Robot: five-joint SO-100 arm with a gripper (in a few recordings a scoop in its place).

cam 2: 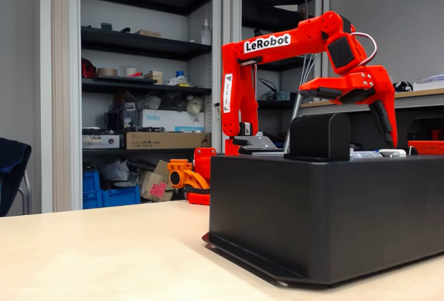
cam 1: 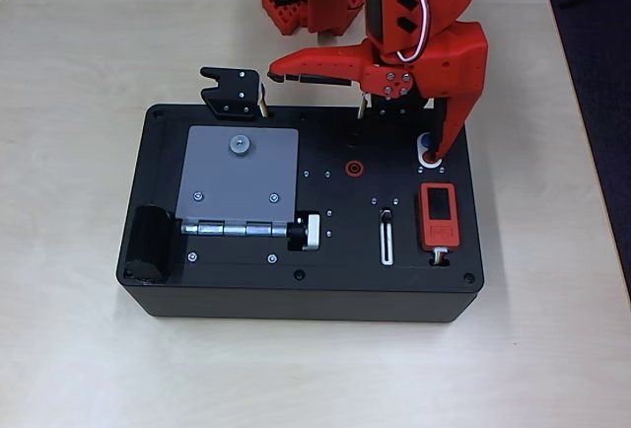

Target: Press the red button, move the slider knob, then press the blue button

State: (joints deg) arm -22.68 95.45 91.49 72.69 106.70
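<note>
In the overhead view my red gripper (cam 1: 352,115) is open wide over the back right of the black box (cam 1: 246,290). One finger sticks out to the left; the other points down onto the white oval holding the two buttons. Its tip rests on or just above the red button (cam 1: 432,161), of which only a sliver shows. Just behind it peeks the blue button (cam 1: 424,140), partly covered by the finger. The slider knob (cam 1: 386,215) sits near the far end of its white-outlined slot. In the fixed view the gripper (cam 2: 349,117) reaches down over the box.
The box top also carries a red ring socket (cam 1: 353,168), an orange-red block with a dark screen (cam 1: 439,214), a grey hinged door (cam 1: 237,179), a ribbed silver-and-black knob (cam 1: 308,232) and a black latch (cam 1: 234,93). Bare tabletop (cam 1: 79,369) surrounds the box.
</note>
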